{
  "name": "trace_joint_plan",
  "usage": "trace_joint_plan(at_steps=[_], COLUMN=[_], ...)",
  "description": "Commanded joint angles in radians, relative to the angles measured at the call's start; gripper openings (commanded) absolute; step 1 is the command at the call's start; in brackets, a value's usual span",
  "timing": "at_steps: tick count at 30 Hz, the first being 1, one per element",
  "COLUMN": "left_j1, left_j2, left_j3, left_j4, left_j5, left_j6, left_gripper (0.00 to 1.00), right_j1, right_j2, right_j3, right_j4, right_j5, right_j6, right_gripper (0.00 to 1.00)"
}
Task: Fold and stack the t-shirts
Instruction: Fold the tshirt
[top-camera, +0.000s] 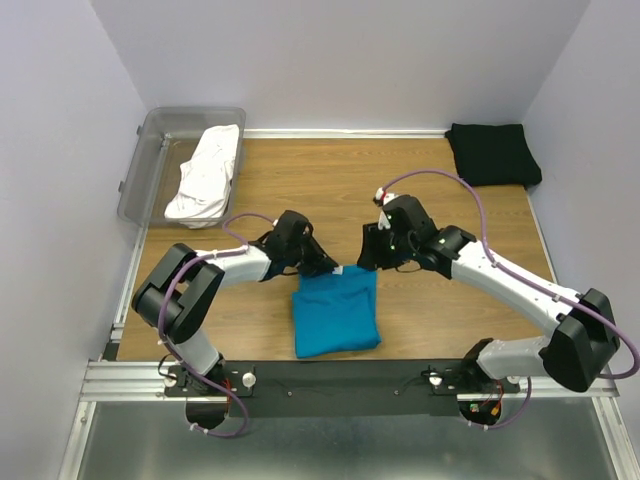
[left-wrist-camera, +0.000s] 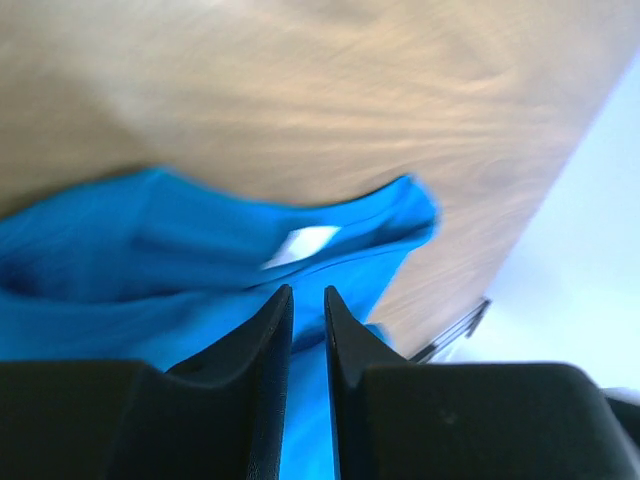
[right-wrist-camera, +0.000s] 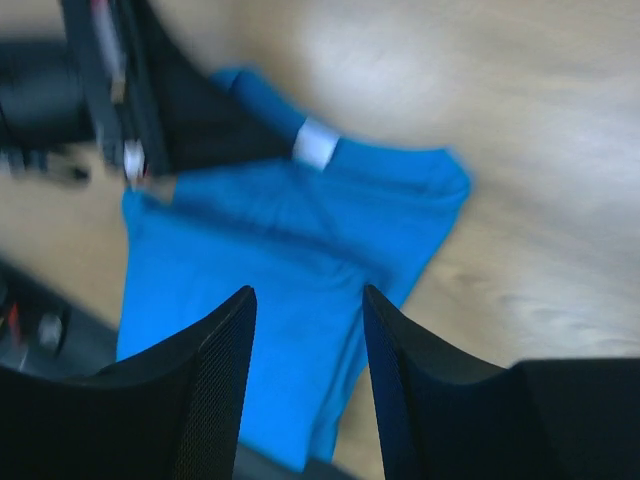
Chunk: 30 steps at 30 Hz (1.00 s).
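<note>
I see the teal-blue t-shirt (top-camera: 337, 312) lying folded on the wooden table (top-camera: 330, 190), near the front edge and between the two arms. My left gripper (top-camera: 330, 268) sits at the middle of its far edge, by the white label (right-wrist-camera: 317, 143). Its fingers are a narrow slit apart over the cloth, and I cannot tell whether they pinch it. My right gripper (right-wrist-camera: 305, 292) hangs over the far right corner, fingers spread and holding nothing. The black t-shirt (top-camera: 492, 153) lies folded in the far right corner. The white t-shirt (top-camera: 207, 175) is crumpled in the clear tub (top-camera: 140, 165) at far left.

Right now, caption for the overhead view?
Left gripper and right gripper meet at folded teal-blue cotton t-shirt; black t-shirt folded, white t-shirt in clear plastic tub.
</note>
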Motion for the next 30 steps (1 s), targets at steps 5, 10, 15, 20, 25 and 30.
trace_joint_plan(at_steps=[5, 10, 15, 20, 25, 30], left_j1=[0.005, 0.004, 0.001, 0.001, 0.002, 0.001], left_j2=[0.026, 0.144, 0.184, 0.170, 0.158, 0.147], left_j3=[0.219, 0.418, 0.461, 0.420, 0.365, 0.309], left_j4=[-0.170, -0.308, -0.415, -0.455, -0.457, -0.448], left_j5=[-0.139, -0.161, -0.164, -0.179, -0.184, -0.193], left_j6=[0.207, 0.485, 0.632, 0.720, 0.751, 0.746], left_gripper=[0.29, 0.28, 0.23, 0.18, 0.15, 0.15], right_j1=[0.011, 0.006, -0.034, -0.044, -0.044, -0.049], right_j2=[-0.035, 0.011, 0.123, 0.227, 0.345, 0.466], right_j3=[-0.126, -0.165, -0.134, -0.084, -0.039, 0.039], right_j4=[-0.004, -0.004, 0.002, 0.038, 0.076, 0.093], right_j5=[-0.279, -0.084, 0.011, 0.011, 0.011, 0.069], right_j6=[0.023, 0.116, 0.107, 0.071, 0.055, -0.004], right_gripper=[0.55, 0.49, 0.36, 0.29, 0.19, 0.04])
